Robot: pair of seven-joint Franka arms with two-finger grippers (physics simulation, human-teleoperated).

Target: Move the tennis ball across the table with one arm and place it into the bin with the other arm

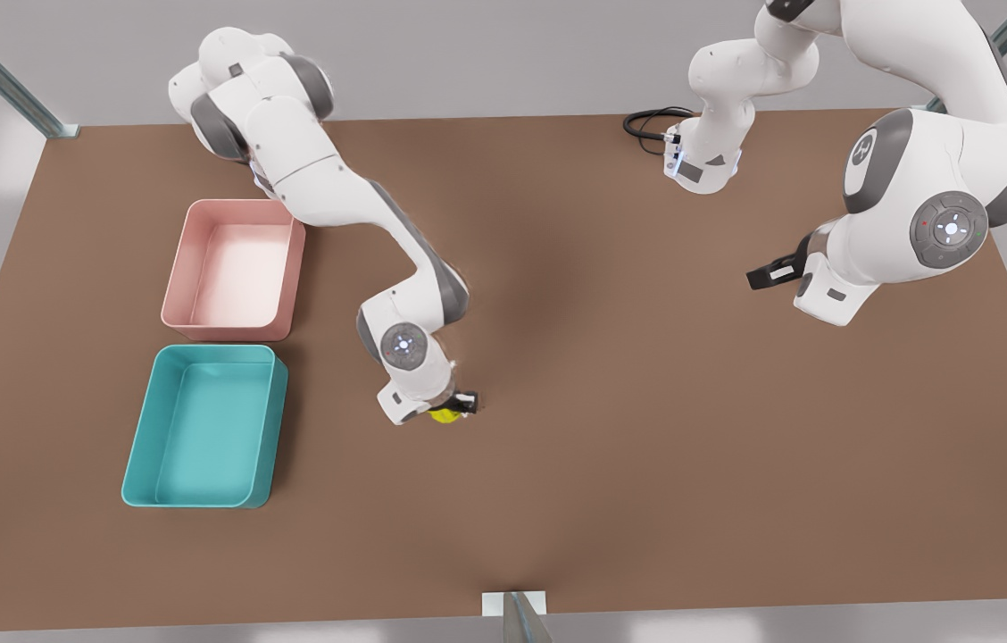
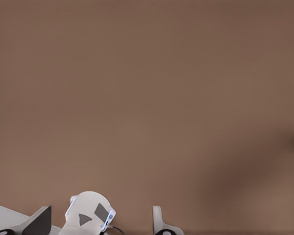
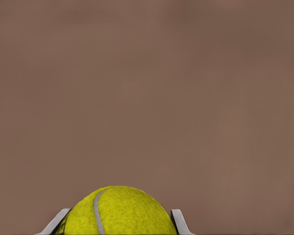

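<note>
Right gripper [image 1: 459,406]: sitting low over the table [image 1: 646,402] near its middle, its fingers [image 3: 179,221] pressing both sides of the tennis ball [image 1: 445,414]
Tennis ball: being held between those fingers (seam line showing in the right wrist view), just to the front view's right of the teal bin [image 1: 204,429]
Pink bin [image 1: 234,268]: standing just behind the teal one
Left gripper [image 1: 767,273]: waiting above the table on the front view's right, well apart from the ball, its fingers [image 2: 158,219] standing spread

Tennis ball [image 3: 118,211] yellow-green w/ pale grey seam line; table [image 1: 646,402] plain matte brown. Bins: one pink [image 1: 234,270], one teal [image 1: 207,427] (both unpatterned). Arms [image 1: 334,201] white w/ grey joints.
</note>
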